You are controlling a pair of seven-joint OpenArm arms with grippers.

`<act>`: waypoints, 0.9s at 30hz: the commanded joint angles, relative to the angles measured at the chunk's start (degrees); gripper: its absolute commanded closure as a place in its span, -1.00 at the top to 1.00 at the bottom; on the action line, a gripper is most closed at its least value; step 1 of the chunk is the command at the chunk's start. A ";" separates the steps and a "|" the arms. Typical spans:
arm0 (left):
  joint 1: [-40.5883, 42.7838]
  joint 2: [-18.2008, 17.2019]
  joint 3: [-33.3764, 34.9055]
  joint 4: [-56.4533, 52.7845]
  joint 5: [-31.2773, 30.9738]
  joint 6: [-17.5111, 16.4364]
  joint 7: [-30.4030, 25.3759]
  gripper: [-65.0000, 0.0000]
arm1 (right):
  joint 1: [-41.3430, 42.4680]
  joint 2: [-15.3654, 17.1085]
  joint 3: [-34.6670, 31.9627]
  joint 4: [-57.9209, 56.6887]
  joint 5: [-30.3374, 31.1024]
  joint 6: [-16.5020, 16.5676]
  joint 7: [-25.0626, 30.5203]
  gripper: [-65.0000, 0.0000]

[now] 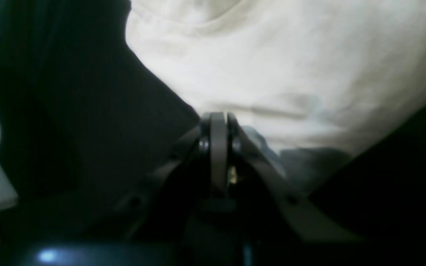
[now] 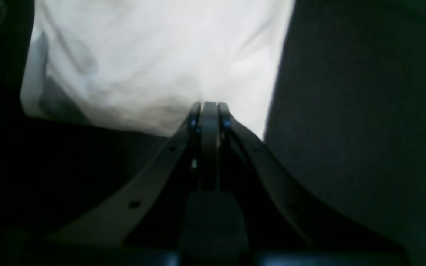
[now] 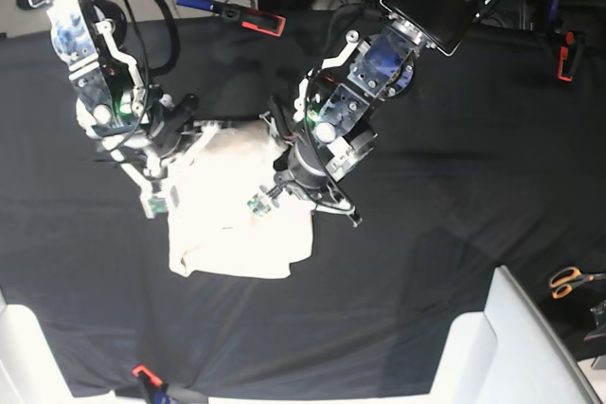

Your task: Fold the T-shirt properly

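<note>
One shirt (image 3: pixel 232 219) lies on one black-draped worktop (image 3: pixel 454 205), flanked by two robot arms, each with one pincer: left (image 3: pixel 268 198), right (image 3: pixel 154 198). One pair of orange-handled scissors (image 3: pixel 571 280) sits at the edge. Three red-and-black clamps line the borders.

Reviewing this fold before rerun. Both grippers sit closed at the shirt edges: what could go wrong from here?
1. The left gripper is shut at the T-shirt hem, but no pinched cloth is clearly visible; it may lift nothing.
2. The same holds for the right gripper, so one side could drag and skew the fold.
3. The shirt is already folded, and the black table cloth underneath could get snagged too.
</note>
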 commanded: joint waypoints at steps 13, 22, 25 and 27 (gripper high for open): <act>1.38 0.96 -0.87 -2.24 0.49 0.48 -3.99 -1.00 | 0.56 0.70 0.36 -8.38 -0.06 0.14 8.04 -0.97; 14.91 -5.11 -10.63 21.14 0.84 0.48 -3.55 -1.00 | -13.86 6.50 5.19 15.89 -0.06 -8.04 6.45 -0.97; 21.95 -8.18 -10.90 25.89 0.84 0.48 -3.55 -1.00 | -19.05 5.97 9.85 18.00 0.12 -8.48 -0.40 -0.97; 26.78 -9.15 -10.90 26.86 0.84 0.48 -3.55 -1.00 | -21.51 4.21 12.05 18.00 0.12 -8.48 -4.27 -0.97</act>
